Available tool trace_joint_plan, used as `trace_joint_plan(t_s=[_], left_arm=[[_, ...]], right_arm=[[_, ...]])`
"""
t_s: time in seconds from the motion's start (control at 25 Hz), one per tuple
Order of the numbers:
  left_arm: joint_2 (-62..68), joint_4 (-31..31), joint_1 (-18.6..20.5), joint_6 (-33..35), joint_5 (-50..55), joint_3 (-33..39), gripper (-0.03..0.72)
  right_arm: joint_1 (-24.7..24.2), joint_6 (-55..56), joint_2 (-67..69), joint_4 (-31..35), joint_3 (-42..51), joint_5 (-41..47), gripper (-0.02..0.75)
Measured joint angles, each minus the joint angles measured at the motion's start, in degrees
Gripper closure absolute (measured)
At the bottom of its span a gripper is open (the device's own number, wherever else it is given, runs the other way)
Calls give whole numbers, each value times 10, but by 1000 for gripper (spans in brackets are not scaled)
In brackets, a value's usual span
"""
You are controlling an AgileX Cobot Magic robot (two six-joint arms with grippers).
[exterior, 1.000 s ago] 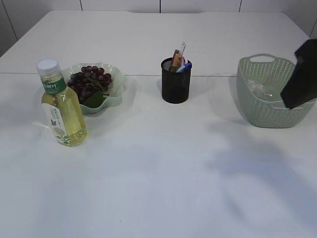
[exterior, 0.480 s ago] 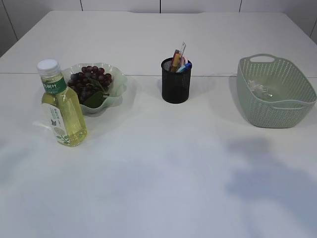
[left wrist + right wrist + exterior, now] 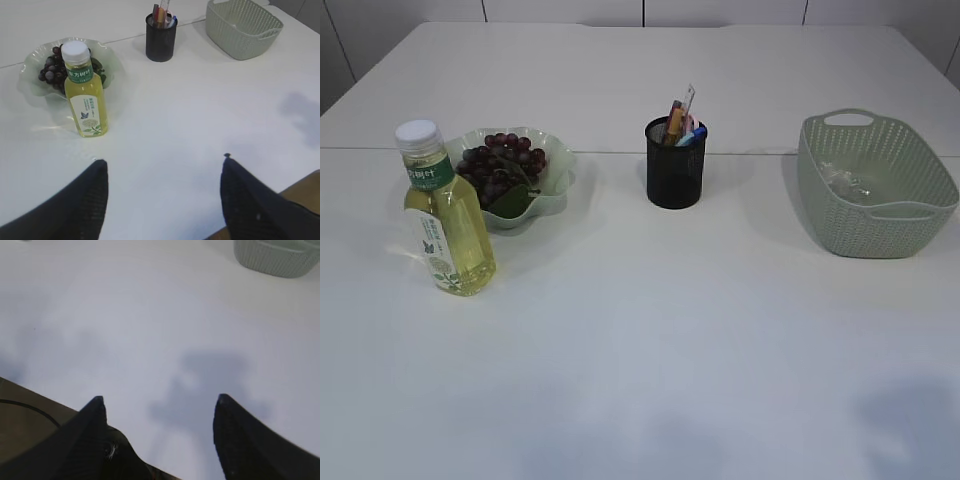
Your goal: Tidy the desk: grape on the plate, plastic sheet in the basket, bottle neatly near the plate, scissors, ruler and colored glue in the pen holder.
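The juice bottle [image 3: 86, 91] stands upright just in front of the grape plate [image 3: 113, 58], nearer the left gripper [image 3: 162, 192]; both grippers spread, empty.

green neck band of clear plastic bottle of yellow drink with white cap [image 3: 85, 91]: white Chinese characters, 东方树叶 | white body label: small print and leaf drawing, illegible | no other text

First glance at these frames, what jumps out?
The yellow bottle with a white cap stands upright at front left, just in front of the plate of dark grapes. A black pen holder sits mid-table, stuffed with items. The green basket is at the right.
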Motion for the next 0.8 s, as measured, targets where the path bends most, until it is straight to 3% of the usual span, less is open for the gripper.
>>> trace_joint_plan(t_s=[0.4,0.8], left_arm=[[-187,-7,0,11,18,131,179],[-218,5,0,23,79,155,201]], right_arm=[[0,-63,-226,-6,84,-16,217],[0,-105,-336,-4,171,-14,217]])
